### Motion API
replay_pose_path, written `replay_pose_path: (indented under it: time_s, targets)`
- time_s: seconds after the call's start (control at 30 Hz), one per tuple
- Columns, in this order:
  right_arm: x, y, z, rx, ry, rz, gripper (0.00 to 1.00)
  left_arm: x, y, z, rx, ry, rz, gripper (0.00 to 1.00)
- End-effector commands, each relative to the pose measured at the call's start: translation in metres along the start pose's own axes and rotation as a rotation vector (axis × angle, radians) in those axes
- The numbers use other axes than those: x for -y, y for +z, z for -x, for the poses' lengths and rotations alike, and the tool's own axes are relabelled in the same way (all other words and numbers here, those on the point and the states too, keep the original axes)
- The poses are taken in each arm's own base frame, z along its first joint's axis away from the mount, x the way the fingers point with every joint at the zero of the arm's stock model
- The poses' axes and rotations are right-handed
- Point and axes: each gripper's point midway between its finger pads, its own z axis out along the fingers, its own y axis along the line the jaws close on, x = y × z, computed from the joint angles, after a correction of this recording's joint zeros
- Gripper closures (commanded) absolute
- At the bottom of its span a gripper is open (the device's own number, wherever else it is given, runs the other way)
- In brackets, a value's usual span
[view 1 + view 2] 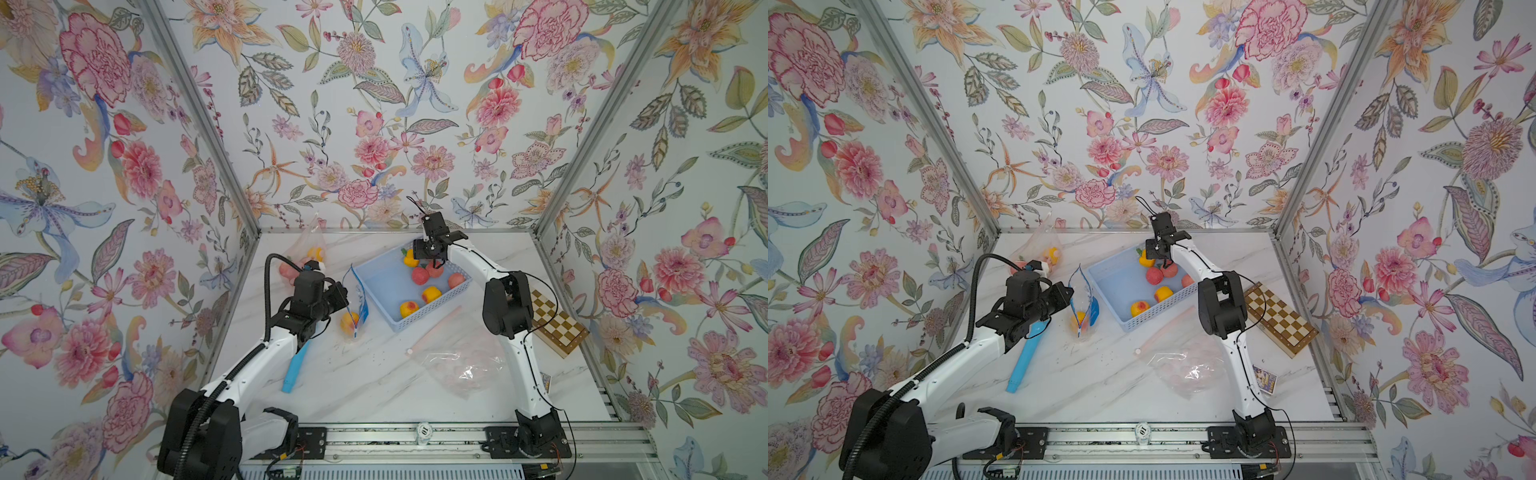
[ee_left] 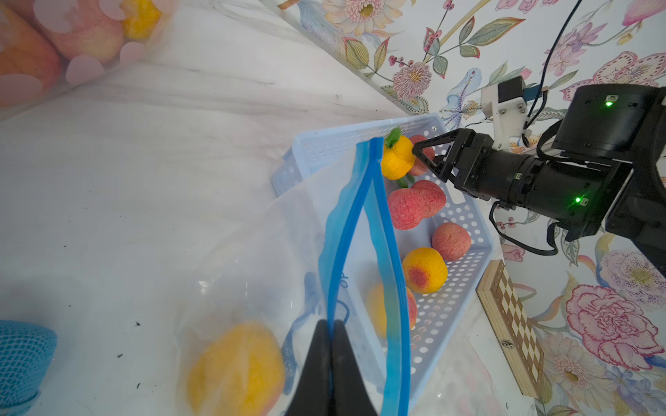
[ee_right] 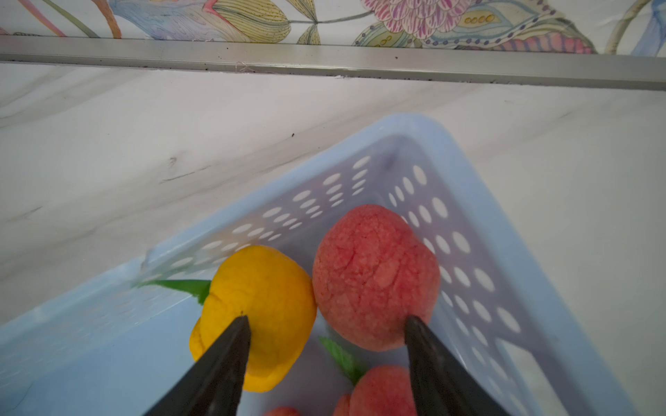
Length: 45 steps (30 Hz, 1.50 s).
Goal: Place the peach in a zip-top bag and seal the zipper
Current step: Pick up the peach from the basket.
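A clear zip-top bag (image 1: pixel 358 299) with a blue zipper (image 2: pixel 364 223) stands upright left of the basket, mouth parted. A yellow peach (image 2: pixel 234 367) lies inside it, seen in a top view as the bagged peach (image 1: pixel 349 322). My left gripper (image 2: pixel 331 324) is shut on one side of the bag's blue zipper strip. My right gripper (image 3: pixel 326 320) hangs open in the far corner of the light-blue basket (image 3: pixel 468 216). One fingertip is before a yellow peach (image 3: pixel 263 299), the other before a red peach (image 3: pixel 374 273), and neither is gripped. More peaches lie in the basket (image 1: pixel 432 309).
A second clear bag holding fruit (image 1: pixel 307 253) leans at the back left. A blue mesh-wrapped tube (image 1: pixel 297 365) lies under my left arm. A crumpled pink-tinted bag (image 1: pixel 465 365) and a pink rod (image 1: pixel 436 330) lie in front of the basket. A folded chessboard (image 1: pixel 557 328) sits at the right.
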Motion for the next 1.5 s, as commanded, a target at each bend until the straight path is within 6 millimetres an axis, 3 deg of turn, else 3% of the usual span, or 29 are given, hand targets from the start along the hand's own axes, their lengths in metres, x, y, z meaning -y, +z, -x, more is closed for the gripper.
replay_pose_path:
  time_s: [0.0,0.3,0.67,1.0,1.23,1.47]
  targets:
    - [-0.014,0.009,-0.013,-0.042,-0.041,0.043,0.33,-0.005,0.002,-0.004,-0.013,-0.011,0.002,1.00]
    - [-0.047,-0.001,-0.007,-0.008,-0.141,0.078,0.32,-0.006,0.002,-0.004,-0.013,-0.008,0.003,1.00]
    - [-0.039,0.017,-0.020,-0.039,-0.122,0.048,0.29,-0.006,-0.001,-0.004,-0.010,-0.003,0.007,1.00]
    - [-0.043,0.032,-0.037,-0.081,-0.127,0.076,0.25,-0.006,-0.003,-0.004,-0.009,-0.006,0.004,1.00]
    - [-0.050,0.026,-0.028,-0.060,-0.125,0.099,0.35,-0.007,-0.003,-0.005,-0.010,-0.007,0.007,1.00]
    - [-0.065,-0.002,-0.011,-0.019,-0.138,0.128,0.53,-0.007,-0.003,-0.006,-0.013,0.001,0.008,1.00]
